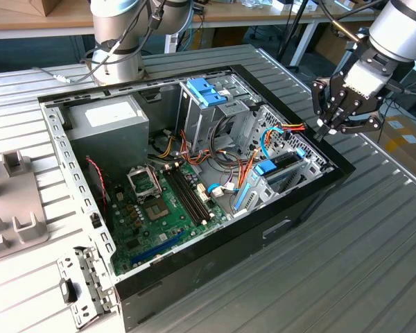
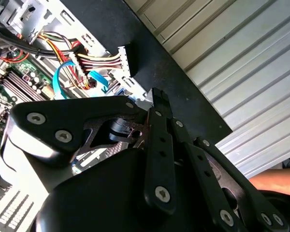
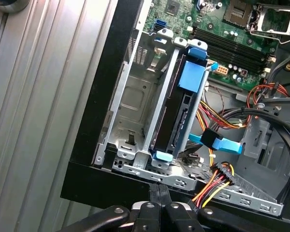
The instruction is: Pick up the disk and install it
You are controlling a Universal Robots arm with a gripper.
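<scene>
Disk [image 3: 176, 116] is seated in the metal drive cage [image 3: 130, 101]; gripper [image 1: 331, 127], fingers pressed together and empty, is positioned above the case edge [image 1: 333, 163], near it.

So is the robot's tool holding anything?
No. The tool is shut on nothing, above the case's corner. The disk sits in its bay.

1 disk [image 3: 176, 116], 1 gripper [image 1: 331, 128], 1 computer case [image 1: 215, 270], 1 power supply [image 1: 111, 118].

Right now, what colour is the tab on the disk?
Bright blue: the tab on the disk shows best in the first wrist view.
</scene>
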